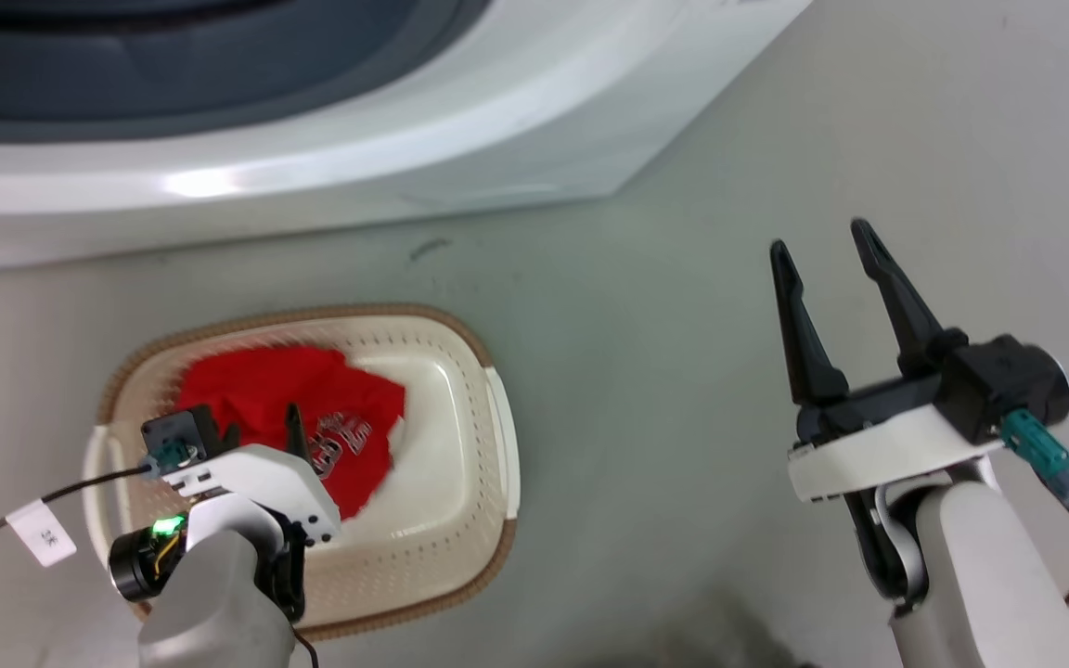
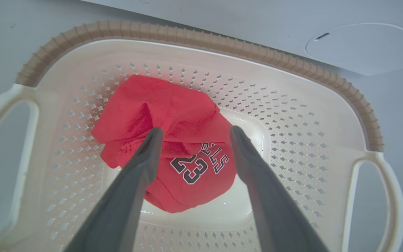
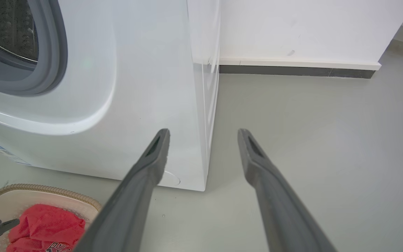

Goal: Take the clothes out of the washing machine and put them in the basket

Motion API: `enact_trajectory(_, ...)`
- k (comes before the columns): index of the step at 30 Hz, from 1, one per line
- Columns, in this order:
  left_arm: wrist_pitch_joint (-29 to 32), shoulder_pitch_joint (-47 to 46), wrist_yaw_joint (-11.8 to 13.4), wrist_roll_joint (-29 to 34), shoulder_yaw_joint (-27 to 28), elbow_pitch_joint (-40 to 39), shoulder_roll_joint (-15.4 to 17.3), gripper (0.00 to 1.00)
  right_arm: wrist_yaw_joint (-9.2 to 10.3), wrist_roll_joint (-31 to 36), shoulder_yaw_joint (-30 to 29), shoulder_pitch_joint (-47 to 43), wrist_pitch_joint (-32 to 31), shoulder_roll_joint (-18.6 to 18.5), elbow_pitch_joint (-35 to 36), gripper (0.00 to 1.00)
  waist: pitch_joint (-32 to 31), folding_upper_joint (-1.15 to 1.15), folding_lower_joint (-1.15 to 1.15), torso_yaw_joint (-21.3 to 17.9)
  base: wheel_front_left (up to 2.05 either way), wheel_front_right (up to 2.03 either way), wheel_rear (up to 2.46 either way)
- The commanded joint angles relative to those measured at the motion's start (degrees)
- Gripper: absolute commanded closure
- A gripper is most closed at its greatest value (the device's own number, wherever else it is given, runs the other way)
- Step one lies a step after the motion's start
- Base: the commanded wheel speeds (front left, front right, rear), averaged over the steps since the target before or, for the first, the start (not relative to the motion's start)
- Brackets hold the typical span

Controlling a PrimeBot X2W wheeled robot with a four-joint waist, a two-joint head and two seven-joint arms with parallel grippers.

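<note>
A crumpled red jersey (image 1: 293, 417) with the number 23 lies on the floor of the cream basket (image 1: 460, 455), toward its left side. In the left wrist view the jersey (image 2: 173, 133) sits below my left gripper (image 2: 192, 134), whose fingers stand open above it and hold nothing. That gripper (image 1: 256, 427) hovers over the basket's near left part. My right gripper (image 1: 822, 246) is open and empty over the bare floor, well right of the basket. The washing machine (image 1: 312, 139) stands behind the basket; its grey porthole rim (image 3: 52, 52) and steel drum show in the right wrist view.
Grey floor (image 1: 664, 371) spreads to the right of the basket and machine. A white wall with a dark skirting strip (image 3: 292, 70) runs behind the machine's right side. The basket's brown rim (image 2: 222, 38) lies close to the machine's front.
</note>
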State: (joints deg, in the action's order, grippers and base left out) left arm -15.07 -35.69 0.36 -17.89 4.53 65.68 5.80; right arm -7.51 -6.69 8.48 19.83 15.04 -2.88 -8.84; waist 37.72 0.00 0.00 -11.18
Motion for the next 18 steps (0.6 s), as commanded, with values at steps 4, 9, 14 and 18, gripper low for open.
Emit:
enact_trajectory(4,-0.14,5.44,-0.68,1.3,0.49,-6.13,-1.24,0.0,0.04,1.32,-2.85,-3.9,0.21,-0.02,-0.48,0.0,-12.37,0.0,0.0,3.87,0.0,0.0,0.0)
enact_trajectory(9,-0.14,10.41,-1.44,3.09,0.72,-14.32,-2.21,0.0,0.04,2.25,-5.29,-7.21,0.21,-0.02,-0.05,0.0,-17.65,0.0,0.0,5.62,0.0,0.0,0.0)
enact_trajectory(14,-0.14,15.06,-2.07,5.33,-0.04,-23.83,-2.81,0.0,0.04,3.47,-7.29,-9.68,0.2,-0.01,0.41,0.0,-21.4,0.0,0.0,7.46,0.0,0.0,0.0)
enact_trajectory(18,-0.14,17.76,-1.97,6.03,-1.77,-31.43,-2.92,0.0,0.04,3.83,-8.5,-11.17,-0.3,0.0,1.17,0.0,-23.43,0.0,0.0,8.62,0.0,0.0,0.0)
